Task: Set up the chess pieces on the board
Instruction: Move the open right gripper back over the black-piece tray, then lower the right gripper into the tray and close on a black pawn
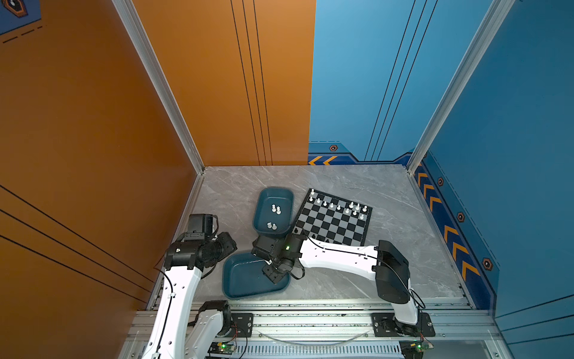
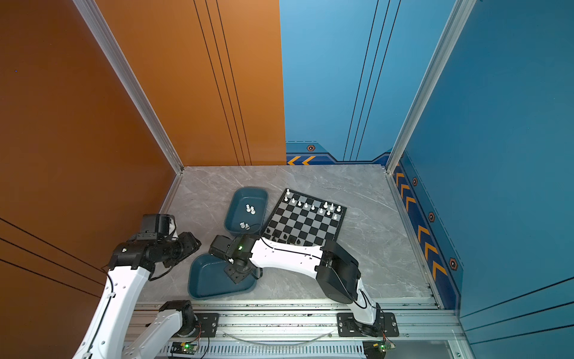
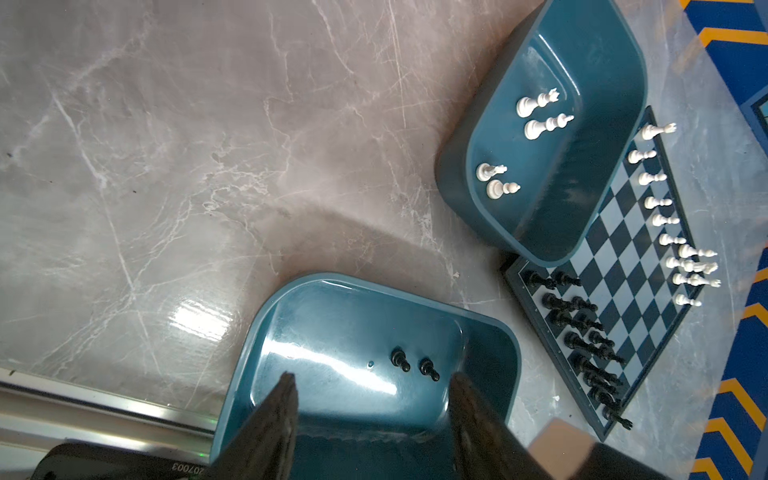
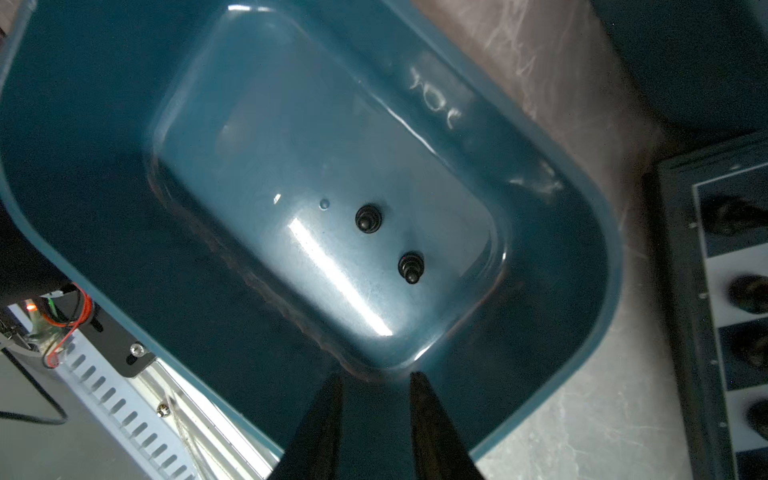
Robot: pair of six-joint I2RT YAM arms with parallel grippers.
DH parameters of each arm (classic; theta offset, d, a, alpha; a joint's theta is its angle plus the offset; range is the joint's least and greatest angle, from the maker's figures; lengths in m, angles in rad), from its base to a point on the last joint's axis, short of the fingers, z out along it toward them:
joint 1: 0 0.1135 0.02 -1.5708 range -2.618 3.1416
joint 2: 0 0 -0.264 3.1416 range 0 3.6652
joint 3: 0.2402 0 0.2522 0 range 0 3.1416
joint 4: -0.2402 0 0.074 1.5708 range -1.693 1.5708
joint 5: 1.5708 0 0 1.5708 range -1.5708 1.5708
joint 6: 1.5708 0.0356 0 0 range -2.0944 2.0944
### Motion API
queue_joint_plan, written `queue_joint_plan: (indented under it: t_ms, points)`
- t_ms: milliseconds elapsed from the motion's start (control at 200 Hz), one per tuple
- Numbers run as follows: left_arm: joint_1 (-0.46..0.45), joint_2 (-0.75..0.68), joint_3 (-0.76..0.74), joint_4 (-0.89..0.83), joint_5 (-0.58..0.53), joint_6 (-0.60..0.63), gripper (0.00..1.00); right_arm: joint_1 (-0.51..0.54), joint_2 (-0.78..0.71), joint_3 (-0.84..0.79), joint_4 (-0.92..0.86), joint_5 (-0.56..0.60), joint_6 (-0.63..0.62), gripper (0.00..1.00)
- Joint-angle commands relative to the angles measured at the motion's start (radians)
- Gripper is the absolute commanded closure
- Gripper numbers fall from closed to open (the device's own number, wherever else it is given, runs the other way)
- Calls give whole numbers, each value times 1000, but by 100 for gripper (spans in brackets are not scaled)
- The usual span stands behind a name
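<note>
Teal tray (image 4: 552, 216): two black pawns (image 4: 368, 219), hidden in both top views behind right arm (image 1: 335, 255).
Left jaws: wide, empty.
Right jaws: narrow gap, empty.

White arm links (image 1: 338, 256), black joints (image 1: 391, 273), black cables (image 1: 167, 298), green light (image 1: 287, 247)

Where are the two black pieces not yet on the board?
The two black pieces stand in the near teal tray, front-left of the board in both top views, below the right gripper.
</note>
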Motion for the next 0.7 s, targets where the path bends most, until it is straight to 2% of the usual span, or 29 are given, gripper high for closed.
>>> queue_joint_plan:
  t_ms: [0, 140, 280, 691]
  points:
    - [-8, -19, -30, -6, 23, -3, 41, -2, 14, 14, -39, 38, 22, 69]
    - [-3, -24, -31, -1, 14, -5, 40, -7, 32, 18, -38, 43, 7, 66]
    - [5, -8, -16, 15, 14, -5, 40, -22, 63, 18, -27, 37, -1, 57]
    - [30, 78, 53, 41, 26, 16, 40, -48, 124, 56, 5, -10, -31, 67]
